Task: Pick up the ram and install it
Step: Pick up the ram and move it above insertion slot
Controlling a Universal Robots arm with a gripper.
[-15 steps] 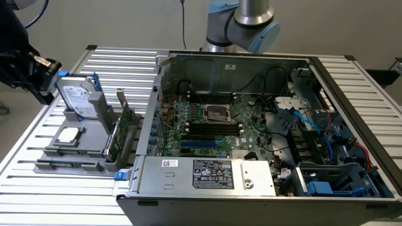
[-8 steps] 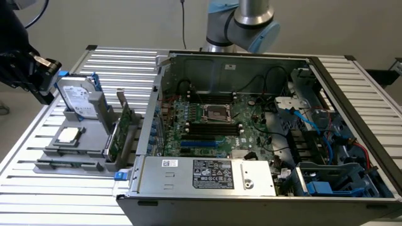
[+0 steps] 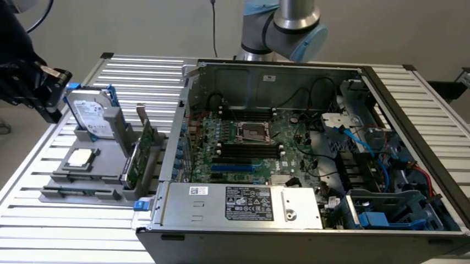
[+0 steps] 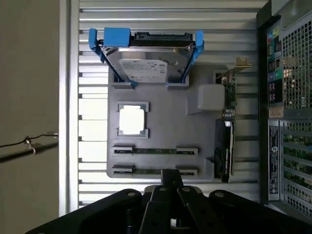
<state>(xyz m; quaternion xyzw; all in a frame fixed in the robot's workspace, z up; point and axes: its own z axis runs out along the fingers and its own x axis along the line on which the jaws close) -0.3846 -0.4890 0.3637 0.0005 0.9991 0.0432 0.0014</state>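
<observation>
Two ram sticks lie edge-up in the front slots of a grey holder (image 4: pixel 165 114), one ram (image 4: pixel 155 150) behind the other (image 4: pixel 155 171). In the exterior view the ram (image 3: pixel 79 190) shows as a thin dark strip at the holder's near end (image 3: pixel 96 176). My black gripper (image 3: pixel 48 98) hangs above the table off the holder's far corner on the exterior view's left, beside the hard drive. In the wrist view my gripper (image 4: pixel 170 179) points at the holder's ram end, shut, with nothing in it and well above the sticks.
The holder also carries a hard drive (image 4: pixel 144 63) in blue brackets, a silver CPU (image 4: pixel 132 120) and a tall green expansion card (image 4: pixel 225 131). The open computer case (image 3: pixel 309 220) lies on the exterior view's right, with black memory slots (image 3: pixel 250 149) on its motherboard. The slatted table (image 3: pixel 66 236) surrounds both.
</observation>
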